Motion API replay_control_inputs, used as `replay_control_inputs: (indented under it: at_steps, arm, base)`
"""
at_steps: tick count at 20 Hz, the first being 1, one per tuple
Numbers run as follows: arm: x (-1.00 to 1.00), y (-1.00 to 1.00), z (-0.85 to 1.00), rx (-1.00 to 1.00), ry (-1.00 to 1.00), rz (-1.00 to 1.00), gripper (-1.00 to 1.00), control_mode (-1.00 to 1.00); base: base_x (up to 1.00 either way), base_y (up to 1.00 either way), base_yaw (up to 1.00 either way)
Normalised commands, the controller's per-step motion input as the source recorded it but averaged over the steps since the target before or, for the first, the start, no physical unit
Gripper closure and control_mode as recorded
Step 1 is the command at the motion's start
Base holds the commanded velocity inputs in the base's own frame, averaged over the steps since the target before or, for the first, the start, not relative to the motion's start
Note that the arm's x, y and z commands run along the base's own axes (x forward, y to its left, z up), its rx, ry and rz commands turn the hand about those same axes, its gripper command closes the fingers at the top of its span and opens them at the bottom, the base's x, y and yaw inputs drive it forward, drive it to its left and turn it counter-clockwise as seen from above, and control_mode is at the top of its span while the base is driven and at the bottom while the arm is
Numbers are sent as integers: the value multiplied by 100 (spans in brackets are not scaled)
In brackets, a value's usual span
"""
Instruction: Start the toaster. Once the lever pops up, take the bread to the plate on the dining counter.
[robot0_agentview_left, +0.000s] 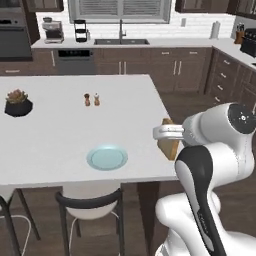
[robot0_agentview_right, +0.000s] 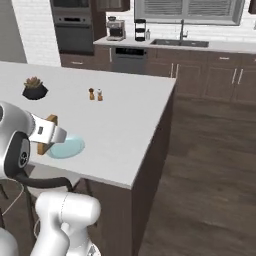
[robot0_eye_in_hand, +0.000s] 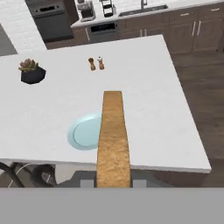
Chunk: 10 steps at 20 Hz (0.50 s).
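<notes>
- The claw (robot0_eye_in_hand: 113, 183) is clamped on the bread (robot0_eye_in_hand: 113, 135); in the hand view the slice stands edge-on between the two finger tips, running from the bottom centre of the frame up toward its middle.
- The plate (robot0_eye_in_hand: 85, 132) lies on the white table (robot0_eye_in_hand: 153, 109), just left of the bread's edge in the hand view and partly hidden behind it.
- In the left base view the bread (robot0_agentview_left: 169, 141) hangs at the table's right edge, right of the plate (robot0_agentview_left: 107, 158), apart from it.
- In the right base view the slice (robot0_agentview_right: 47, 135) overlaps the plate's (robot0_agentview_right: 67, 147) left rim.
- Judgement: the carry is nearly done; the bread still has to go a little sideways over the plate, then be lowered.
- Shakers (robot0_agentview_left: 91, 99) and a potted plant (robot0_agentview_left: 18, 102) stand farther up the table, well clear.
</notes>
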Motion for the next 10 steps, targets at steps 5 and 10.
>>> replay_control_inputs:
  at_steps: [5, 10]
  arm:
    - [0, 0, 0, 0, 0, 0, 100, 100]
    - [0, 0, 0, 0, 0, 0, 100, 100]
  base:
    - [16, 99, -39]
    - [35, 74, -3]
